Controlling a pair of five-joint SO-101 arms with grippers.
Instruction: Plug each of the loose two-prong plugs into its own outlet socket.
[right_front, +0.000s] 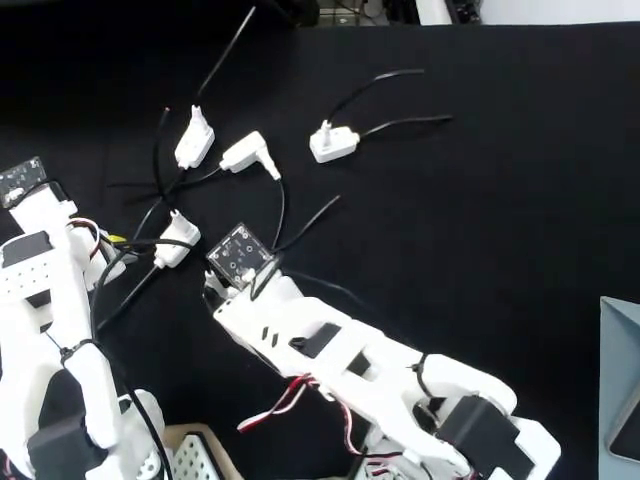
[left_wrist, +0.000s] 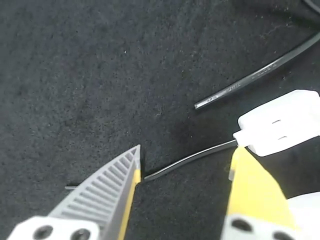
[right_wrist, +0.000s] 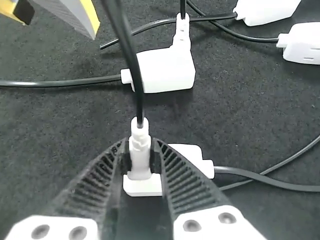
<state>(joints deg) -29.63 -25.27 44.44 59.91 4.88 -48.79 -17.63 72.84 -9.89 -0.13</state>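
My right gripper (right_wrist: 140, 145) is shut on a white plug (right_wrist: 140, 160), held upright, its black cord running up and away. Just beyond it lies a white outlet socket block (right_wrist: 162, 70) with cords at two of its ends. In the high view this gripper (right_front: 216, 290) sits under its camera board, near the table's middle left. My left gripper (left_wrist: 186, 150) is open and low over the black cloth, and a thin black cord (left_wrist: 190, 160) passes between its fingers. That cord ends in a white socket (left_wrist: 280, 130) with two slots, just past the yellow finger (left_wrist: 252, 185).
Three more white plug and socket pieces (right_front: 195, 140) (right_front: 250, 152) (right_front: 333, 142) lie farther back with loose black cords. A white piece (right_wrist: 192, 157) lies right behind my right fingers. A cut cord end (left_wrist: 197, 105) lies nearby. A grey object (right_front: 620, 380) stands at the right edge.
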